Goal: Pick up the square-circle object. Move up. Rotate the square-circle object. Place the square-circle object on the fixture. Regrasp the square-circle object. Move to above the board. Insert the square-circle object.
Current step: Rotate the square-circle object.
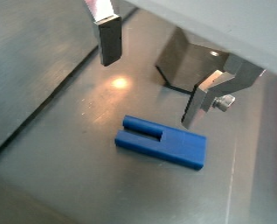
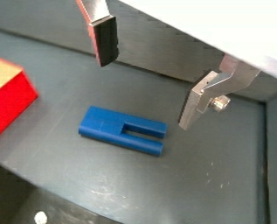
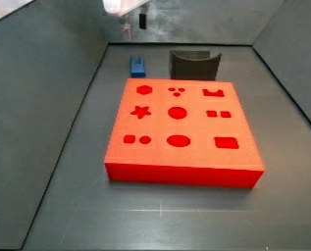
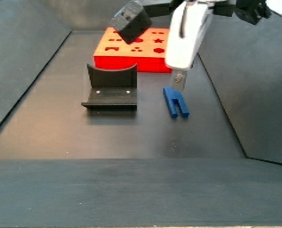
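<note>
Lying flat on the grey floor, the blue peg (image 4: pixel 175 101) has not been picked up yet, so the task looks to be at its very first step. In a side view, going left to right, the dark fixture (image 4: pixel 109 89) stands at about nine o'clock of the peg, near it but not touching, with its notched upright facing the camera; the red board (image 4: pixel 137 49) lies behind both, toward twelve o'clock. The gripper (image 4: pixel 178 78) hangs well above the peg, apart from it.

In both wrist views the gripper (image 1: pixel 152 83) is spread wide and carries nothing: one dark-padded finger (image 1: pixel 107 42) is on one side, the other finger (image 1: pixel 203 98) on the opposite side, and the peg (image 1: pixel 162 141) shows on the floor beneath the gap, somewhat off its middle. That wide spread is probably there so the fingers can come down on either side of the peg's narrow width.

The peg's long axis runs away from the camera in a side view (image 3: pixel 136 66), roughly from six to twelve o'clock, alongside the fixture (image 3: pixel 193 65) at its three o'clock and beyond the board's (image 3: pixel 181 172) far edge. A slot splits one end into two legs; in a wrist view (image 2: pixel 124 131) the slot opens toward the side away from the board's red corner (image 2: pixel 6 96). In a side view that is the near end, toward the camera.
</note>
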Robot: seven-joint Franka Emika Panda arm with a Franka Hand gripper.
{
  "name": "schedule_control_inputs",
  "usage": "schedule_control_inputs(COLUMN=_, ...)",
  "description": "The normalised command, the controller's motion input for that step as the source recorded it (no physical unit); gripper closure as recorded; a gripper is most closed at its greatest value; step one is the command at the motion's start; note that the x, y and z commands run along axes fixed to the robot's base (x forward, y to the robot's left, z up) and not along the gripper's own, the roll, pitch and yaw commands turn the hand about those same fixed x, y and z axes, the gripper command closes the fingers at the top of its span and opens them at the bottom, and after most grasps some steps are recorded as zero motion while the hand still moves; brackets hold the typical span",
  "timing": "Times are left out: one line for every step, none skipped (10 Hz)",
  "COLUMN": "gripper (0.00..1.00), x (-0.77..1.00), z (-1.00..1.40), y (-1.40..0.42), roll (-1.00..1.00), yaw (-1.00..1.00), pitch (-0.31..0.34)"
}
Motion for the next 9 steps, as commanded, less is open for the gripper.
schedule_control_inputs(gripper=0.0, x=0.03, z=-0.04, y=0.0, roll=0.0, yaw=1.0, pitch=-0.001)
schedule_control_inputs(gripper=0.0, x=0.03, z=-0.04, y=0.0, roll=0.0, yaw=1.0, pitch=-0.001)
schedule_control_inputs(gripper=0.0, x=0.03, z=-0.04, y=0.0, roll=0.0, yaw=1.0, pitch=-0.001)
schedule_control_inputs(gripper=0.0, x=0.03, z=-0.04, y=0.0, roll=0.0, yaw=1.0, pitch=-0.001)
schedule_control_inputs(gripper=0.0, x=0.03, z=-0.04, y=0.0, roll=0.0, yaw=1.0, pitch=-0.001)
schedule_control_inputs(gripper=0.0, x=0.03, z=-0.04, y=0.0, roll=0.0, yaw=1.0, pitch=-0.001)
schedule_control_inputs(gripper=0.0, x=0.03, z=-0.04, y=0.0, roll=0.0, yaw=1.0, pitch=-0.001)
schedule_control_inputs(gripper=0.0, x=0.03, z=-0.04, y=0.0, roll=0.0, yaw=1.0, pitch=-0.002)
schedule_control_inputs(gripper=0.0, x=0.03, z=-0.04, y=0.0, roll=0.0, yaw=1.0, pitch=-0.002)
